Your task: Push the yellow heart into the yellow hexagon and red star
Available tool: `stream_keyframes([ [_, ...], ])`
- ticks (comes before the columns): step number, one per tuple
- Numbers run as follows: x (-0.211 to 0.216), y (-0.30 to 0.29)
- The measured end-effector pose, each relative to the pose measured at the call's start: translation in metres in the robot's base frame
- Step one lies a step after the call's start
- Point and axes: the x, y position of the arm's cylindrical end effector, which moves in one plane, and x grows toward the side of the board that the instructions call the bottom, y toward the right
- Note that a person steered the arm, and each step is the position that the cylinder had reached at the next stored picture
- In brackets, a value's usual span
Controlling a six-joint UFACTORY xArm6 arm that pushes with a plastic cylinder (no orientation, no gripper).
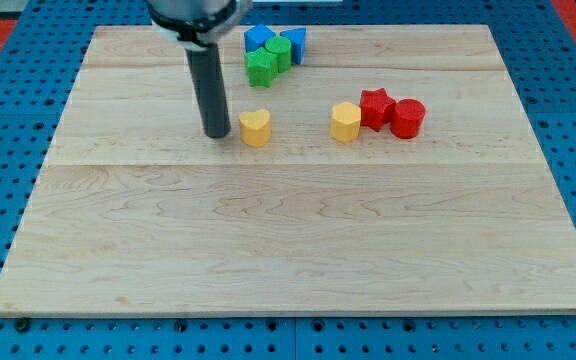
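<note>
Camera view is all there is, so here goes: the yellow heart (255,127) sits on the wooden board (298,250), a bit above the middle and left of centre. My tip (217,133) is just beside it on the view's left, close but with a thin sliver of board showing between them, so I wouldn't call it touching. No gripper on this thing, just the dark rod coming straight down from the view's top, so nothing is being held and there's no open or closed to speak of.

Over to the view's right of the heart, with a clear gap of bare wood between, is the yellow hexagon (345,121). The red star (375,107) is pressed right up against the hexagon's right side, slightly higher in the view. A red cylinder (407,117) is touching the star on its right, so those three make a tight little row, roughly level with the heart.

Up near the top edge there's a cluster packed together: a green star-ish block (262,68), another green block (278,51), and two blue blocks (258,38) (295,42) whose shapes I can't really make out
</note>
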Motion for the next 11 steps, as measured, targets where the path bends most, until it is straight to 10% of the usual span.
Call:
stream_keyframes([
  [2, 0.023, 0.123],
  [4, 0.003, 0.010],
  [11, -0.063, 0.094],
])
